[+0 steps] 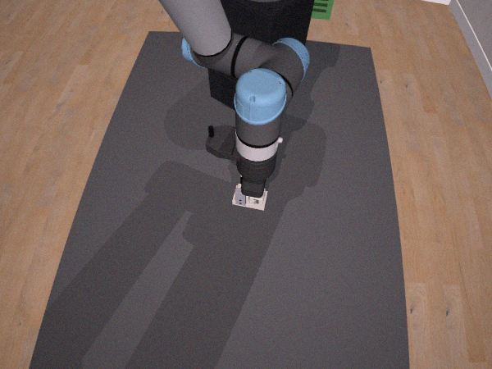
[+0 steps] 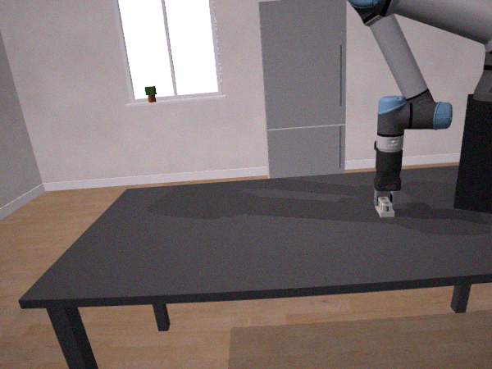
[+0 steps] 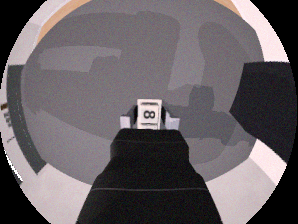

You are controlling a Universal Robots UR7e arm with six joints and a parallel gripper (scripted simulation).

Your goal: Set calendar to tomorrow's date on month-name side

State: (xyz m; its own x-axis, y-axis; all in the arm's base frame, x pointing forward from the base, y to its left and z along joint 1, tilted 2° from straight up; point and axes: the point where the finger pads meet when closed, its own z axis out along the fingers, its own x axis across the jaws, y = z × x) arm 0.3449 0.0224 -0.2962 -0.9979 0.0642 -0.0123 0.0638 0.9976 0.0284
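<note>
We see one pale tray (image 1: 249, 207) (image 2: 386, 215) on the one dark bench (image 1: 328, 246) (image 2: 205, 254), between its two long edges, nearer the robot's end and well apart from the two corners at the opposite end. Our one gripper (image 1: 252, 192) (image 2: 384, 199) (image 3: 149, 111) stands open over the tray, its two fingers either side of one cube (image 3: 149, 114) showing a single 8, sideways in the wrist view. One blue-grey piece (image 1: 239, 198) with two dark dots sits in the tray; we cannot read the full date.
</note>
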